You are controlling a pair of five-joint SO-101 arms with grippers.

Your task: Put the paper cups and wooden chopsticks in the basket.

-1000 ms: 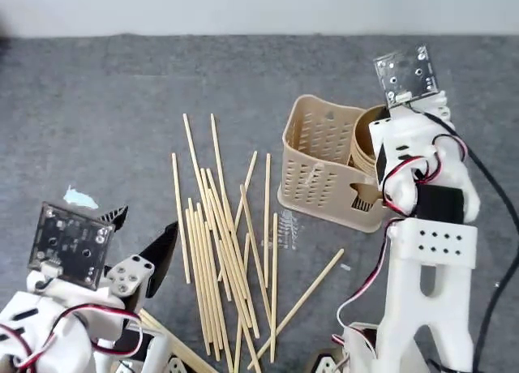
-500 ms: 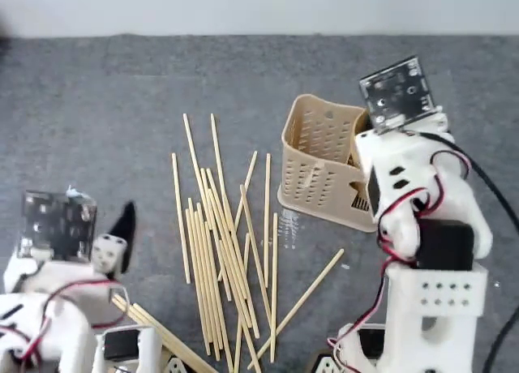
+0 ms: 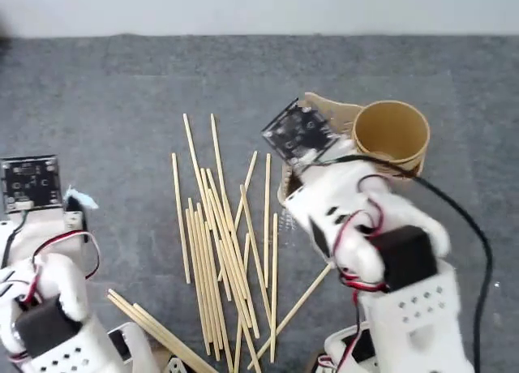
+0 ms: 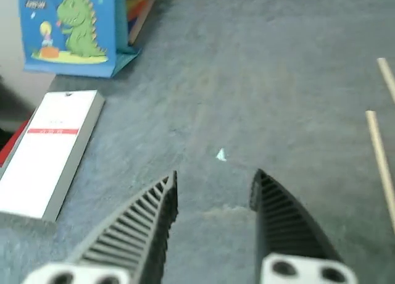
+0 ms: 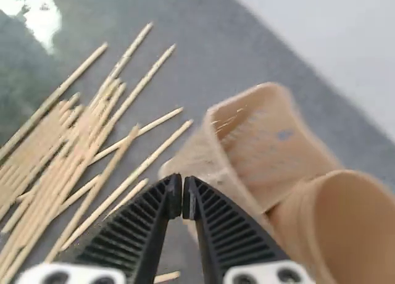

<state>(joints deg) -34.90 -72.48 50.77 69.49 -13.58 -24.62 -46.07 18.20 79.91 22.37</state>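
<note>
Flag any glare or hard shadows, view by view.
Right wrist view: a bright white patch on the table beyond the chopsticks, likely glare. High view: even light, no hard shadows under the chopsticks or paper cup. Left wrist view: flat light on the table around the left gripper, no glare.

R arm swung left: its wrist board, 1 s ago over the basket's far-right corner, now sits over its left side, w/ the arm body covering the near wall. Paper cup mouth now uncovered at basket's right. L arm pulled back to the left edge, board further left, baring more of the near-left chopsticks.
</note>
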